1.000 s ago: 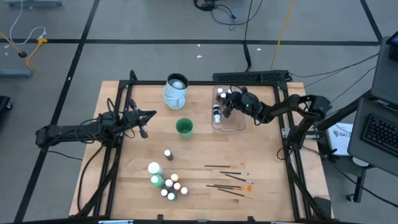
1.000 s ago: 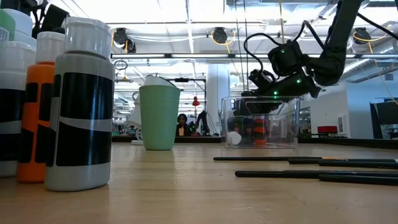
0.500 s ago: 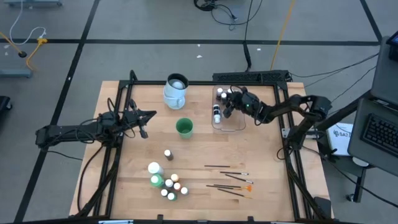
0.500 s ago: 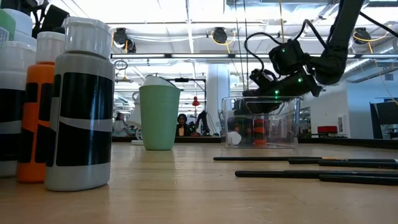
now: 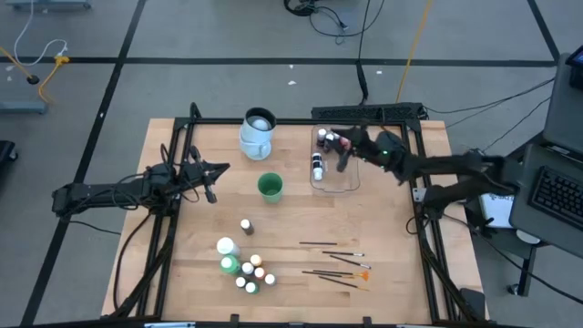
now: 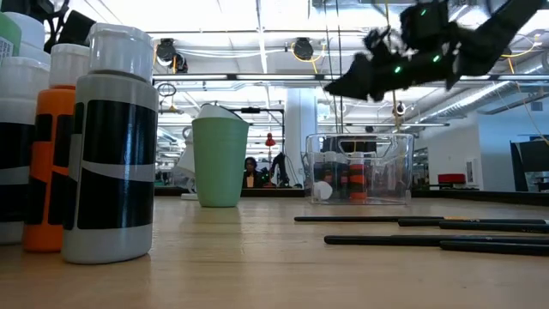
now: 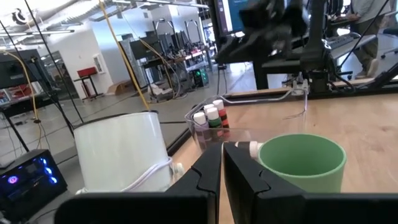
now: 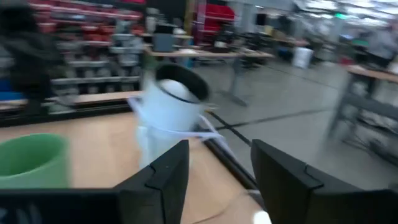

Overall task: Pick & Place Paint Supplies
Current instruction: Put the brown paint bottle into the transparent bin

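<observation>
The paint supplies lie in two places. Several small bottles [image 5: 244, 266] and a lone one [image 5: 246, 225] stand on the near part of the table, with thin dark brushes [image 5: 335, 264] lying flat to their right. More small bottles [image 5: 317, 166] are inside the clear tub [image 5: 335, 178] at the far right. My right gripper [image 5: 342, 162] hangs open and empty in the air above the tub [image 6: 360, 167], pointing roughly level toward the table's left. My left gripper [image 5: 211, 191] waits shut near the left edge, touching nothing.
A pale-blue jug [image 5: 258, 133] stands at the far edge and a green cup [image 5: 270, 187] sits just nearer than it, between the two arms. The low view has tall bottles [image 6: 111, 146] close to the camera. Bare wood lies in the table's middle.
My right gripper has risen out of the clear tub to well above its rim and has tipped from slanting downward to about level. The bottles in the tub stay where they were. The left arm has kept still.
</observation>
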